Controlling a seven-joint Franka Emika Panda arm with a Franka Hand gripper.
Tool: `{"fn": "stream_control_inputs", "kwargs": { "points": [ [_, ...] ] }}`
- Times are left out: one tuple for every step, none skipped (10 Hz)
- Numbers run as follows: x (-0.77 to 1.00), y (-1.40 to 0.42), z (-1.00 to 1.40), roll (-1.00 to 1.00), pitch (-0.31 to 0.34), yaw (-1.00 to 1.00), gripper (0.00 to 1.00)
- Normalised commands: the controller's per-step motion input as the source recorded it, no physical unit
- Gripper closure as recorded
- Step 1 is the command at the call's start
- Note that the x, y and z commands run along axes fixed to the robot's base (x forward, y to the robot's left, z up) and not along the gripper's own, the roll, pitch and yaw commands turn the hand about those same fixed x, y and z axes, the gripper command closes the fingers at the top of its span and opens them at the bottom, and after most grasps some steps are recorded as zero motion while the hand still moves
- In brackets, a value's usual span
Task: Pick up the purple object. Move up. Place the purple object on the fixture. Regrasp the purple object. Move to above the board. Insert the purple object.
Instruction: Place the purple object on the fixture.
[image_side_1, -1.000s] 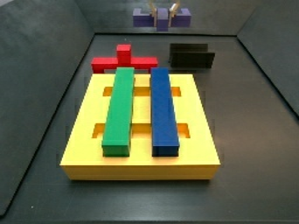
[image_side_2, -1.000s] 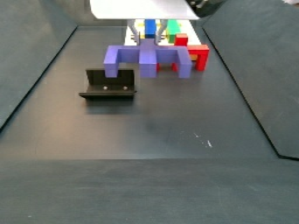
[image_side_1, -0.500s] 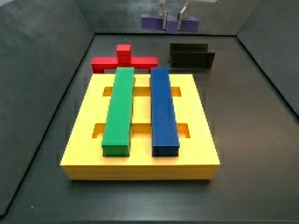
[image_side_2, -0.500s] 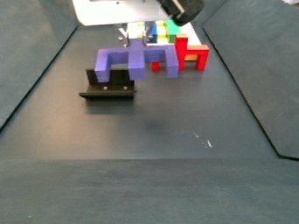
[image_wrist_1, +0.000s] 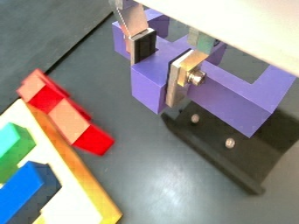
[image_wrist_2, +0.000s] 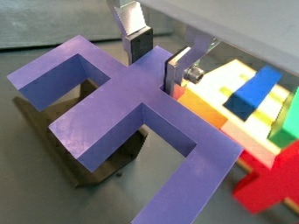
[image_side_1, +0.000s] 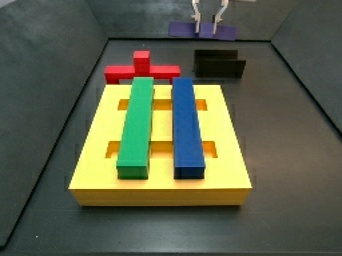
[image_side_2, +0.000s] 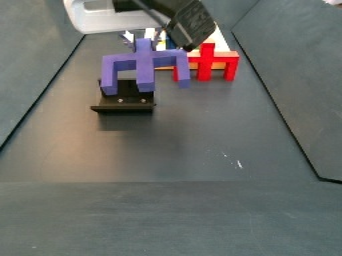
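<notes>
My gripper (image_wrist_1: 160, 63) is shut on the central stub of the purple object (image_wrist_1: 222, 103), with a silver finger on each side. In the wrist views the purple object (image_wrist_2: 122, 109) hangs right over the black fixture (image_wrist_1: 239, 149), part of which shows under it (image_wrist_2: 87, 171). In a side view the purple object (image_side_2: 131, 70) is over the fixture (image_side_2: 124, 102); I cannot tell whether they touch. In the other side view my gripper (image_side_1: 207, 14) holds the piece (image_side_1: 187, 29) at the far end, beyond the fixture (image_side_1: 221, 64). The yellow board (image_side_1: 160, 185) fills the middle.
A green bar (image_side_1: 136, 125) and a dark-blue bar (image_side_1: 187, 125) lie across the board's slots. A red cross-shaped block (image_side_1: 140, 68) sits between the board and the far wall, beside the fixture; it also shows in the other side view (image_side_2: 217, 64). Dark walls ring the floor.
My gripper has carried the purple object sideways from beside the red cross to over the fixture. It stays shut on the piece. Nothing else has moved.
</notes>
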Motion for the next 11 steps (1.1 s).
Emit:
{"fn": "stream_control_inputs", "kwargs": {
  "points": [
    [0.83, -0.03, 0.0, -0.97, 0.166, 0.0, 1.0],
    [0.83, -0.04, 0.0, -0.96, 0.157, 0.0, 1.0],
    [0.9, -0.01, -0.01, -0.82, 0.137, 0.0, 1.0],
    [0.76, 0.01, 0.0, -0.92, 0.0, 0.0, 1.0],
    [0.8, -0.04, -0.07, -0.63, -0.103, 0.0, 1.0],
    [0.98, 0.0, -0.24, -0.27, -0.18, 0.01, 1.0],
    [0.61, 0.19, -0.46, -0.34, -0.531, 0.08, 1.0],
    [0.37, 0.09, -0.63, -0.33, -0.411, 0.0, 1.0],
    [0.38, 0.0, -0.38, -0.06, -0.051, 0.0, 1.0],
    [0.03, 0.02, -0.32, -0.07, -0.011, 0.0, 1.0],
    [0.12, 0.0, -0.2, -0.04, 0.006, -0.03, 1.0]
  ]
}}
